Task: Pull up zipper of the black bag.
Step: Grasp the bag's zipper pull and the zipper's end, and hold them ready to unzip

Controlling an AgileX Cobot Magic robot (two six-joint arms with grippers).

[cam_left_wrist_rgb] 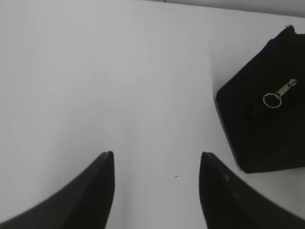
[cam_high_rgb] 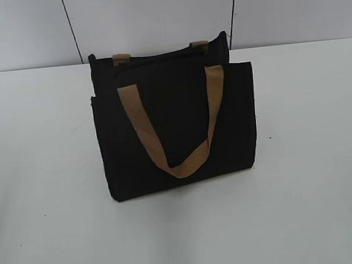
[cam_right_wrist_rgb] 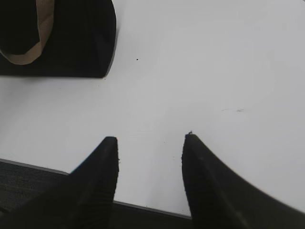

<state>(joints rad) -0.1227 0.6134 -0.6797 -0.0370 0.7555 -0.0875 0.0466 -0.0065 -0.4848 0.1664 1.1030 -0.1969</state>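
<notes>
The black bag (cam_high_rgb: 175, 123) stands upright on the white table (cam_high_rgb: 315, 156), its front tan strap (cam_high_rgb: 174, 129) hanging in a loop down the front panel. On the bag's end face, the zipper's silver ring pull (cam_left_wrist_rgb: 272, 99) lies flat against the fabric; the zipper line itself is too dark to trace. The left gripper (cam_left_wrist_rgb: 157, 164) hovers over bare table beside the bag, jaws spread and holding nothing. The right gripper (cam_right_wrist_rgb: 150, 145) is likewise parted and empty, over bare table well to the right of the bag.
</notes>
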